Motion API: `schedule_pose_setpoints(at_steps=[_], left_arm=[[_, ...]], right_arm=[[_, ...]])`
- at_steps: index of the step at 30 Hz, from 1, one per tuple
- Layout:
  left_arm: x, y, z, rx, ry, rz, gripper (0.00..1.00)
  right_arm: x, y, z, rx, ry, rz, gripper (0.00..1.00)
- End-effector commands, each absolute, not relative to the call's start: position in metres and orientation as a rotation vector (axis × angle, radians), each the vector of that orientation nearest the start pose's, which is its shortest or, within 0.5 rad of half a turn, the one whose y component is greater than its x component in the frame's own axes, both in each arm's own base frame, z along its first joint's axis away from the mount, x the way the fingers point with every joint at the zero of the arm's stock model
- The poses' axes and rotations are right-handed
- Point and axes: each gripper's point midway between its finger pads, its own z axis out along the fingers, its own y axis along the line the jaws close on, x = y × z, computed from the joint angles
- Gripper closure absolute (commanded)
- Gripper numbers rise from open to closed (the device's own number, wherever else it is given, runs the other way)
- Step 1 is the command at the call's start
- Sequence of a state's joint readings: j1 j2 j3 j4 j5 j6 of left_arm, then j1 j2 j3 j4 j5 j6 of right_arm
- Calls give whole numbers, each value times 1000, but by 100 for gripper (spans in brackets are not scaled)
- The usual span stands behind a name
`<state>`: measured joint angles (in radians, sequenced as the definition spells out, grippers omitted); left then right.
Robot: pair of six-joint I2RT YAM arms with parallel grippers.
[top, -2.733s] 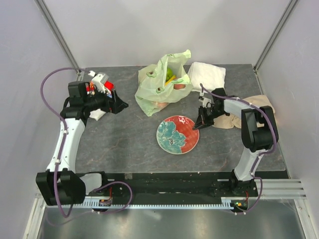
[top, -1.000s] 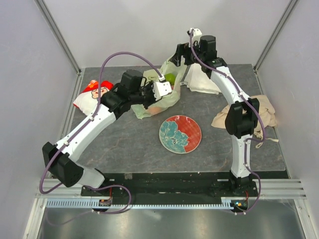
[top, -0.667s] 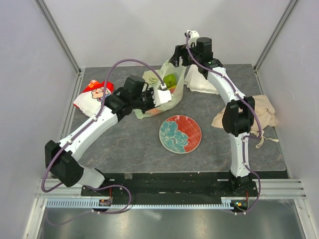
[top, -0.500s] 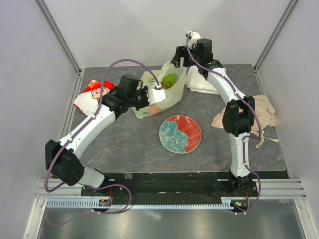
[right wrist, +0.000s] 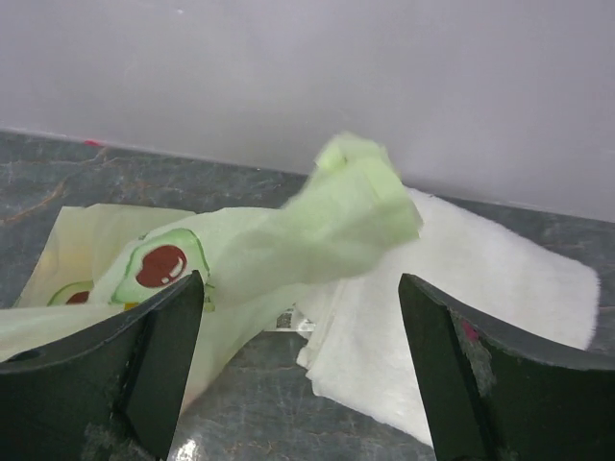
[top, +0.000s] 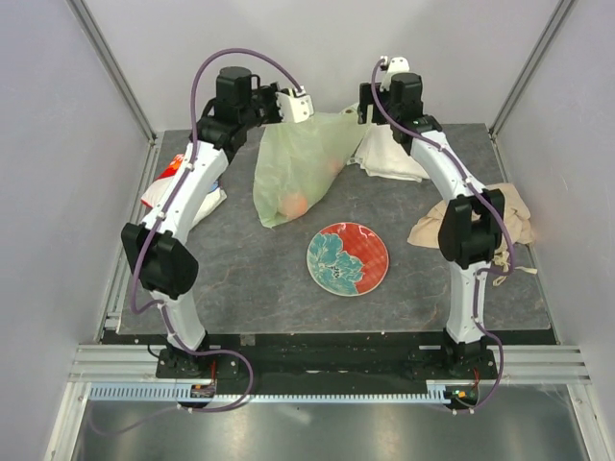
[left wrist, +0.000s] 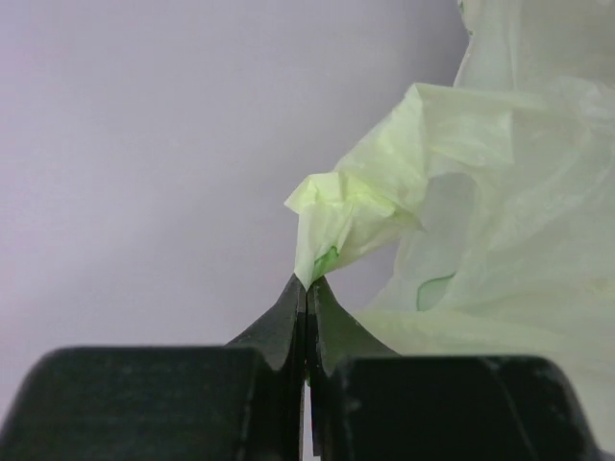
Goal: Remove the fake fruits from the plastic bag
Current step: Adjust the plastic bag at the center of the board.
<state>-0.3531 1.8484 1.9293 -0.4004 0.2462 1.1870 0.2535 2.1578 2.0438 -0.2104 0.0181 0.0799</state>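
Our left tool (left wrist: 307, 288) is closed tight, its two tips meeting on a small bunched fold of the plastic bag (top: 293, 163). We cannot tell whether that fold is a handle loop or a corner. The bag hangs from this pinch near the far edge of the counter (top: 240, 279), and its lower end sags toward the counter's middle. It seems to rest there, though the top view does not settle it.

The fake fruits (top: 296, 204) are inside. We see an orange-pink shape through the film low in the sack and a fainter one higher up; the others we cannot make out.

Our right tool (right wrist: 300, 283) stands wide open and grips nothing. A blurred strip of the bag crosses the gap between its jaws, touching neither as far as we can see. The white towel (right wrist: 480, 288) lies behind it at the far edge, right of the middle.

We judge the bag to be very light, limp and slippery (thin film that will stretch or tear if tugged hard). It is best taken where the film bunches thick, at a loop or a gathered corner, never on a single flat layer.

The fruits look hard, glossy and light, so they should slide and roll freely once the mouth points down. If we pick one directly, we would close across its widest part (the smooth skin may squirt out of a shallow grip). The flowered plate (top: 347, 259) sits just nearer, toward the counter's middle.
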Motion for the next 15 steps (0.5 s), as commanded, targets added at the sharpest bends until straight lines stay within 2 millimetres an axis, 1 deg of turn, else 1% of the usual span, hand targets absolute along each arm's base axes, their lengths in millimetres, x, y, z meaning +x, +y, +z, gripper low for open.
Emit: schedule_pose_setpoints(at_steps=[1,2,3,4,5,6,7,8,9,10,11,12,13,14,15], left_arm=[[517,-208,434,1396,1008,421,98],[512,-207,437,1402,998,424,98],[508,-208,428,1422,1001,409,98],[502,-209,428,1430,990,393,98],[488,-207,439,1413,981,384,98],[477,-213,416,1466,1022,316,98],[463,-215,406,1502,1044,272,98],[443,-215,406,1527,1048,236,98],[422,-223,376,1594,1093,161,98],[400,-226,351,1642,1155,78,98],[369,-230,351,1659,1147,34,98],[349,-229,307,1718,1231,-37,99],[327,-228,286,1727,1314,-117,98],[305,-233,274,1751,1333,-179,98],[282,-229,254,1767,1379,-244,98]], right_arm=[[600,138,326,-123,1747,98,10],[597,138,320,-131,1762,103,10],[592,138,325,-134,1758,107,10],[589,137,322,-134,1767,105,10],[585,136,311,-147,1793,94,11],[579,134,315,-148,1790,96,10],[574,133,312,-151,1802,97,10],[568,131,296,-159,1841,95,11],[558,130,302,-169,1840,106,11],[552,130,298,-182,1851,124,11],[543,127,281,-183,1895,136,11],[532,126,287,-182,1892,162,11],[520,133,269,-213,1935,224,11],[511,139,265,-233,1947,265,11],[500,144,269,-242,1942,318,11]])
